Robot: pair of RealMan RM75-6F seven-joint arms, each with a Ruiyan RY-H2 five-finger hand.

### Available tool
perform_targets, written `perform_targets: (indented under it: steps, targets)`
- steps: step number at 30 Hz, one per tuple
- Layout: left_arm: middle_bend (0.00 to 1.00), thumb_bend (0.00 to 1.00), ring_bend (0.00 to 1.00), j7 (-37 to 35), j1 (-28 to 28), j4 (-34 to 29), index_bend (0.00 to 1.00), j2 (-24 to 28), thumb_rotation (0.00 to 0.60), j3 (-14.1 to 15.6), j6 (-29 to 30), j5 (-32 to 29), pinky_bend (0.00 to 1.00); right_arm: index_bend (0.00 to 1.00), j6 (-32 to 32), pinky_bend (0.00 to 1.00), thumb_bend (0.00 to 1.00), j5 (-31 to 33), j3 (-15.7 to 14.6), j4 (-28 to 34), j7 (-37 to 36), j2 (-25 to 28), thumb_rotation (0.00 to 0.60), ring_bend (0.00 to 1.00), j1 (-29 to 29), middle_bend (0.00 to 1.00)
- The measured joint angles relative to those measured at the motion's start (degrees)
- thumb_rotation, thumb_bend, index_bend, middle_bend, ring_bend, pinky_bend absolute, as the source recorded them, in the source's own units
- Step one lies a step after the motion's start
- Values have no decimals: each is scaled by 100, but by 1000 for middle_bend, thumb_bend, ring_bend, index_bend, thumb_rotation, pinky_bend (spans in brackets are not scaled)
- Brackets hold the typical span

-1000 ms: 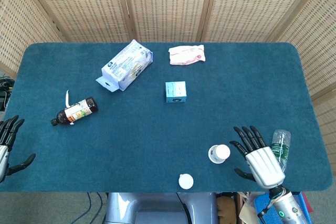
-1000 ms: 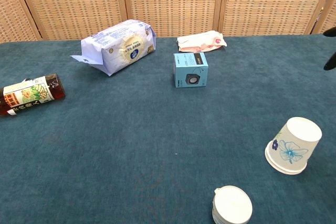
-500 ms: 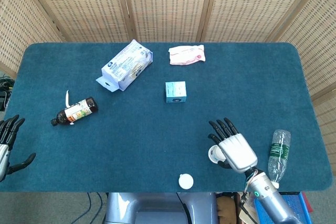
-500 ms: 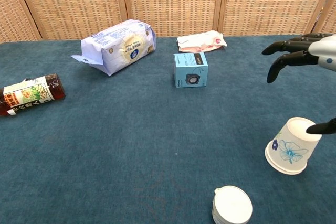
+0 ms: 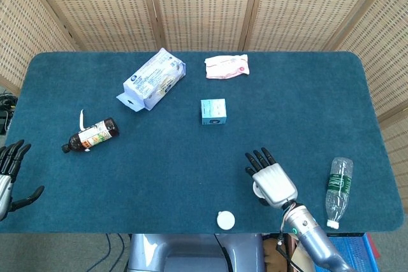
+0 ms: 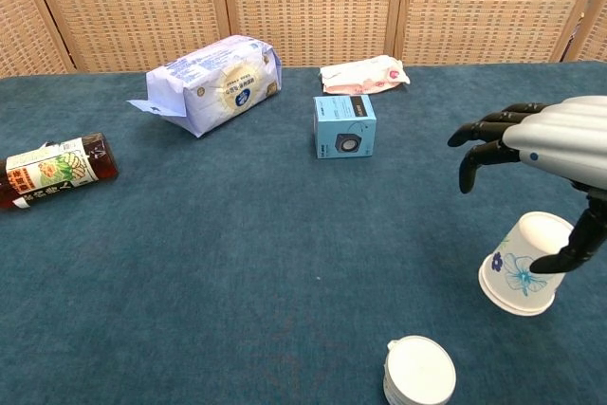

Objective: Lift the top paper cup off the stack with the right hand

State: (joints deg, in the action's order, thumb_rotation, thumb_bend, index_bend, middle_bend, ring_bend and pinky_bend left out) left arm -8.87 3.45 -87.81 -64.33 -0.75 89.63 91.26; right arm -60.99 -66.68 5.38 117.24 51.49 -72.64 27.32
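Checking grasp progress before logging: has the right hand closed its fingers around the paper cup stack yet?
No: in the chest view the right hand hovers above the paper cup stack with fingers spread.

No legible text in either view. Bottle (image 6: pixel 52 171) label: coloured print, characters unreadable. White-blue pack (image 6: pixel 216 82): round emblem, lettering too small. Blue box (image 6: pixel 344 126): speaker picture, small print unresolved. Paper cup (image 6: pixel 527 264): blue flower motif only.

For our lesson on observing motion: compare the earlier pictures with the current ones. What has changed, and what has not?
The right robot hand has swung leftward from beside the plastic bottle to hover, fingers spread, over the paper cup stack; its thumb sits by the top cup, no grip yet. The left robot hand, single cup, blue box and the other items stayed put.
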Motion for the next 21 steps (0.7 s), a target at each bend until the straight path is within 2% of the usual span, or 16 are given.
perform_targets:
  steps: [21]
  targets:
    - [0, 270, 0, 39, 1, -27, 0, -3, 600, 22, 19, 38, 0, 334, -465, 0, 169, 287, -280, 17, 78, 127, 600, 0, 156, 122]
